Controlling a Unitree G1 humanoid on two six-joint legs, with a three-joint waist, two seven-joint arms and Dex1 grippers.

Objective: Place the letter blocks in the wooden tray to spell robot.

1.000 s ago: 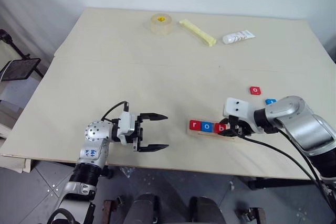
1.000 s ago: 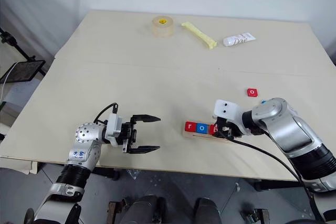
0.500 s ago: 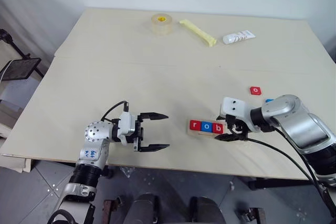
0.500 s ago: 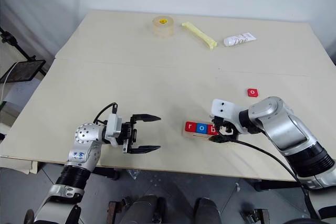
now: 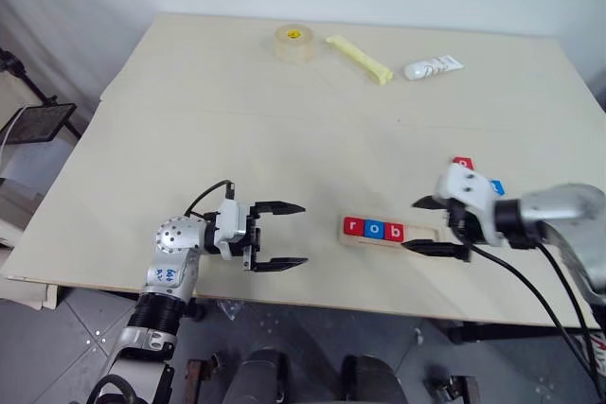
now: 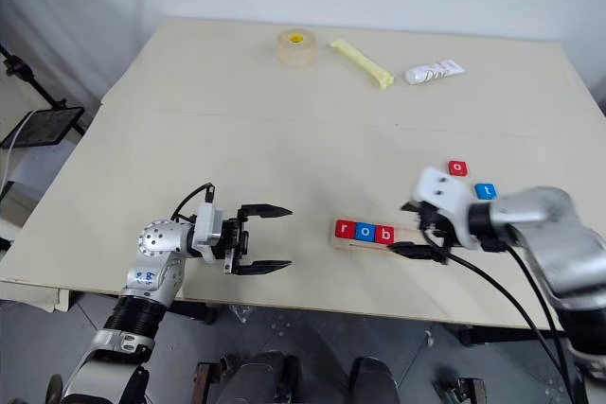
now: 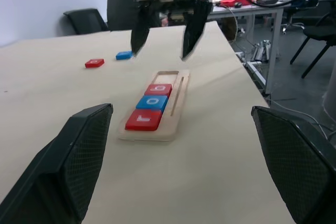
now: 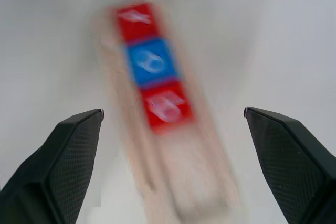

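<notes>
R gripper (image 6: 418,229) wide open, empty, hanging just past the bare end of the wooden tray (image 6: 374,241). Three letter blocks seated in slot: r (image 6: 345,229), o (image 6: 365,231), b (image 6: 383,234), b nearest the fingertips, two spaces left free. Loose red o (image 6: 457,167) and blue t (image 6: 485,191) lying beyond the gripper, away from tray, near each other but apart. Next, probably: red o first, pinch by opposite edges, lower flat beside b w/o nudging the row. L gripper (image 6: 263,237) also wide, empty, idle well off on the far side of tray.
</notes>
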